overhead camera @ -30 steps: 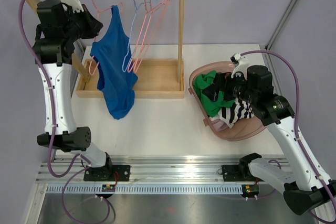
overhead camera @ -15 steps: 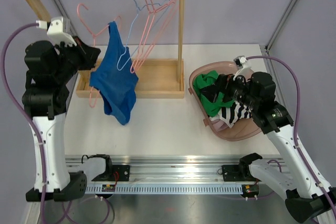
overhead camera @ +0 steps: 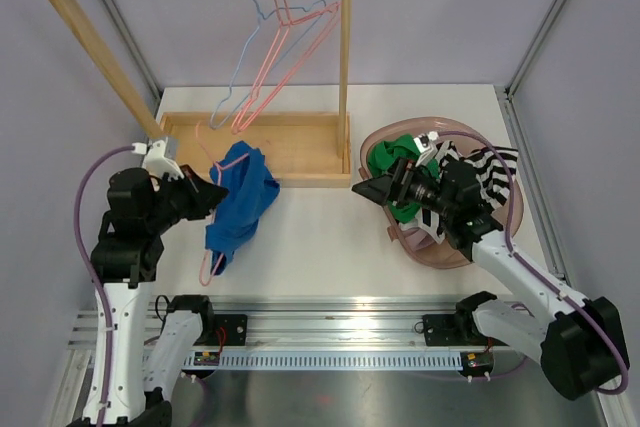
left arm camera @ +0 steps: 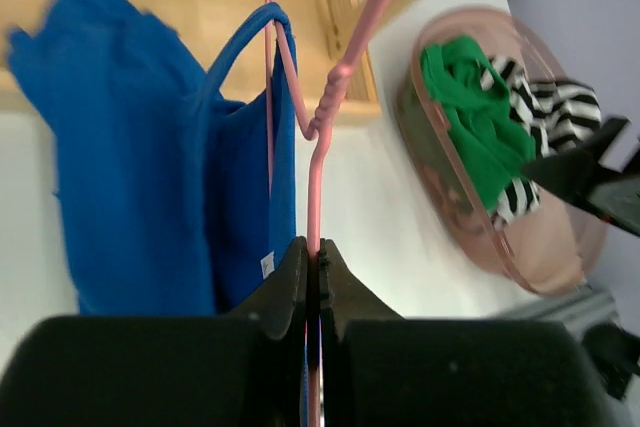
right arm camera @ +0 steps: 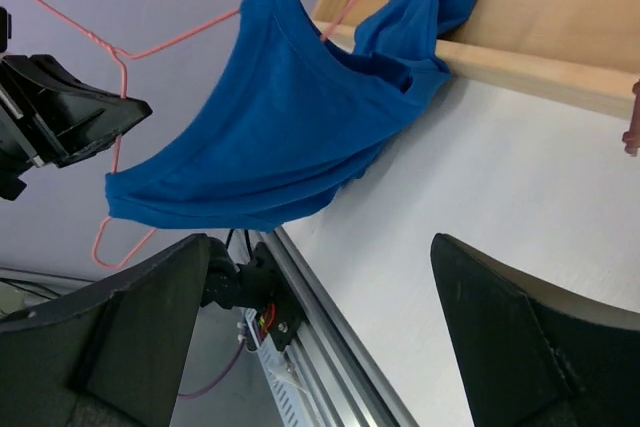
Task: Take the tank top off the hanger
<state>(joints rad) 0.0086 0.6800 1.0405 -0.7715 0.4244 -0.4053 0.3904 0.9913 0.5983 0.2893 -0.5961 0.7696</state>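
The left claw (overhead camera: 218, 192) is pinched tight, pointing right; the right claw (overhead camera: 362, 187) is spread wide, pointing left toward it.

No legible text, label, brand or number anywhere

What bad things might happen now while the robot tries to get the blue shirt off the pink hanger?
1. The left gripper pinches only the thin wire of the pink hanger, so the hanger might twist or slip when the blue tank top is pulled.
2. A strap loops over the hanger and might snag when the open right gripper tugs.
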